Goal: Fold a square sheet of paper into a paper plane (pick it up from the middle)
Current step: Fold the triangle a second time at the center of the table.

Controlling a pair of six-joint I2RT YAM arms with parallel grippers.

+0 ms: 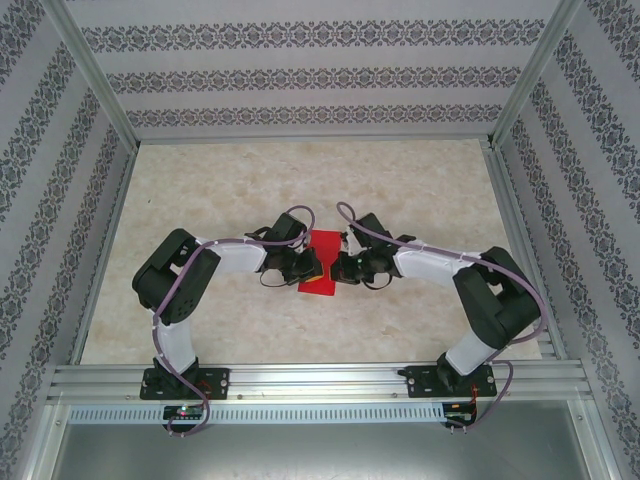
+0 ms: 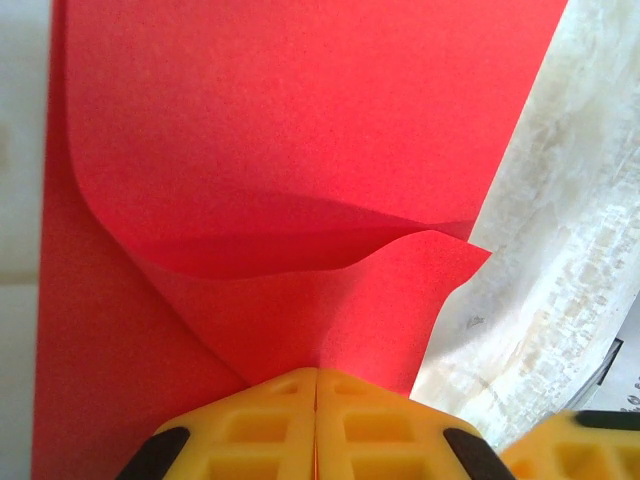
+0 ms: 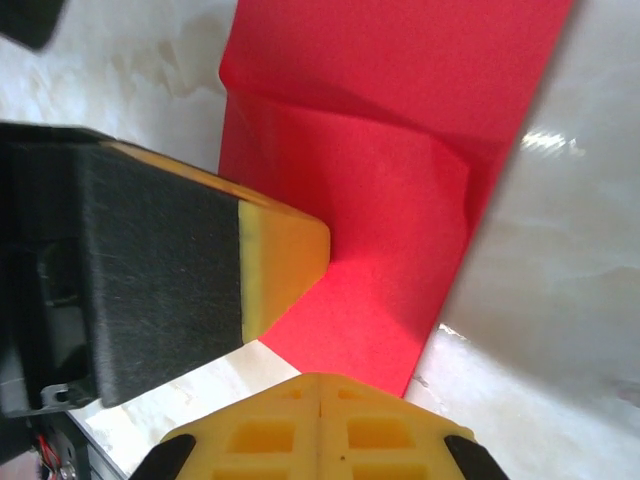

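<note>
Top external view: the square sheet of paper [image 1: 322, 250] is a folded strip; nose and wing folds appear outstanding. The left gripper [image 2: 316, 382] pinches its raised flap; the right gripper [image 3: 320, 386] is closed, hold unclear.

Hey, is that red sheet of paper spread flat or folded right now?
Folded, loosely. The thin red sheet of paper has a flap curling over its lower layer, and from above it shows as a narrow strip.
</note>
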